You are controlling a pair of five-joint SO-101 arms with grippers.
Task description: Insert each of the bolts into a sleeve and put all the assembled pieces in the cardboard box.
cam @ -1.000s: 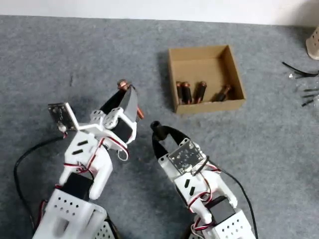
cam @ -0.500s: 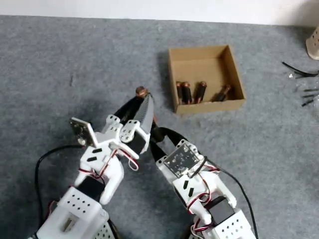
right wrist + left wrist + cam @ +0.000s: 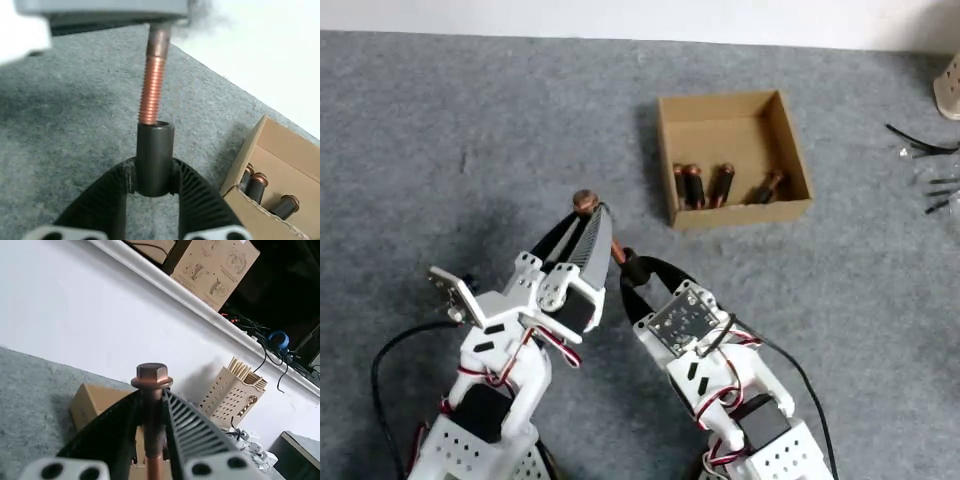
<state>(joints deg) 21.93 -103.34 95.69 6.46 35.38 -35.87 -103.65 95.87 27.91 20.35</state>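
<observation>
Plainly the insertion step is in hand. The left gripper (image 3: 588,212) has its fingers closed tight on the shank of a copper-coloured hex-head bolt (image 3: 151,384); the right gripper (image 3: 634,272) clamps its fingers on a short black cylindrical sleeve (image 3: 155,155) over the grey felt-covered desk (image 3: 470,120). The bolt's threaded tip sits right at the sleeve's open mouth. Next, I judge, the bolt must be pushed straight along the sleeve's axis, then the pair carried to the nearby brown cardboard box (image 3: 740,213), which holds four assembled pieces (image 3: 692,185).
</observation>
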